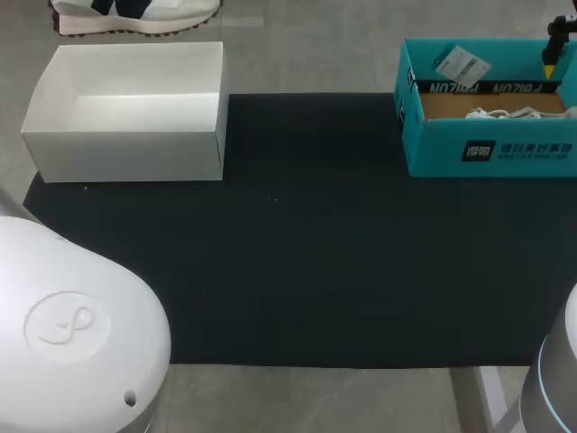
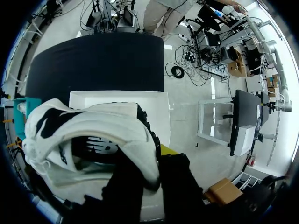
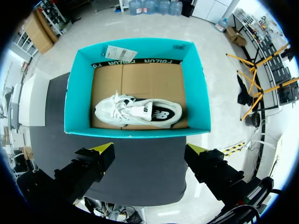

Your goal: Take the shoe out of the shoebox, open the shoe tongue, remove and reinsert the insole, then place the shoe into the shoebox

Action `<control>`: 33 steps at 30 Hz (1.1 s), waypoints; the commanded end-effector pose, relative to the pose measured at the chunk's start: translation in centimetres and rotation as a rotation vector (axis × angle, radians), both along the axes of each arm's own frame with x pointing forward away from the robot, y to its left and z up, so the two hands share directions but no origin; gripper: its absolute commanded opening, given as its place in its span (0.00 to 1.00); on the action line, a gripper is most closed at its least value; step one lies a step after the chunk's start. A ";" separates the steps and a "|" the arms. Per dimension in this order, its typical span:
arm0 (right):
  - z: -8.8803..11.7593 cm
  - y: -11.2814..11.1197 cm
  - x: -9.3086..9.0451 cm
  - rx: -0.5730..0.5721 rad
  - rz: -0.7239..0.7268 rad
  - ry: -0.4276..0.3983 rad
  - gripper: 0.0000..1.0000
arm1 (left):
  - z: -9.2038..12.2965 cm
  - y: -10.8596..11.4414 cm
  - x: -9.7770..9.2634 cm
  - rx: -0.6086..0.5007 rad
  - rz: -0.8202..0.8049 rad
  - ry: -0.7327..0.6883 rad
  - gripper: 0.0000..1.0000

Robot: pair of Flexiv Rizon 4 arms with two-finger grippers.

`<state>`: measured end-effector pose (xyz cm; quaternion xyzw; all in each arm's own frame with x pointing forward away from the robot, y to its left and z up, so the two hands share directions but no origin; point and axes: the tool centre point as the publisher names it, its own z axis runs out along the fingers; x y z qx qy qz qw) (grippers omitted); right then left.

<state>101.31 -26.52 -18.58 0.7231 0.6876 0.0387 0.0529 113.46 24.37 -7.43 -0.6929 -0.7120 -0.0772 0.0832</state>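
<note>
A white shoe with black patches [image 2: 88, 140] hangs over the white box [image 2: 159, 107], and my left gripper [image 2: 152, 161] is shut on its upper edge. In the head view this shoe [image 1: 135, 16] shows behind the white box [image 1: 126, 113]; the left gripper itself is hidden there. A second white shoe with a black heel [image 3: 138, 111] stands upright in the teal shoebox [image 3: 140, 133]. My right gripper [image 3: 149, 151] hovers open above that box's near wall, with nothing between its fingers. One yellow tip of the right gripper [image 1: 552, 52] shows over the teal shoebox [image 1: 487, 149].
A black mat [image 1: 306, 262] covers the middle of the table between the two boxes. A paper tag [image 1: 462, 65] lies on the teal box's back flap. My left arm's white housing [image 1: 72, 325] fills the near left corner, and my right arm [image 1: 559, 379] the near right.
</note>
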 end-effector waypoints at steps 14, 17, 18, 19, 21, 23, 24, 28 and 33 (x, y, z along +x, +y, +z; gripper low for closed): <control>0.0 0.0 0.0 0.001 0.000 -0.002 1.00 | 1.1 -5.9 -12.4 0.006 -0.057 -0.283 0.00; 0.0 0.0 0.0 0.001 0.000 -0.002 1.00 | 0.6 -7.2 -13.2 0.000 -0.054 -0.280 0.00; 0.0 0.0 0.0 0.001 0.000 -0.002 1.00 | 0.4 -7.7 -13.4 0.030 -0.053 -0.275 0.00; 0.0 0.0 0.0 0.001 0.000 -0.002 1.00 | 0.2 -8.2 -13.7 0.036 -0.051 -0.274 0.00; 0.0 0.0 0.0 0.001 0.000 -0.002 1.00 | 0.2 -9.5 -14.6 0.027 -0.069 -0.265 0.00; 0.0 0.0 0.0 0.001 0.000 -0.002 1.00 | 0.2 -10.4 -15.5 0.028 -0.074 -0.263 0.00; 0.0 0.0 0.0 0.001 0.000 -0.002 1.00 | 0.3 -11.0 -16.0 0.025 -0.083 -0.261 0.00; 0.0 0.0 0.0 0.001 0.000 -0.002 1.00 | 1.1 -12.9 -18.3 0.014 -0.086 -0.278 0.00; 0.0 0.0 0.0 0.001 0.000 -0.002 1.00 | 1.9 -15.5 -21.2 0.017 -0.098 -0.286 0.00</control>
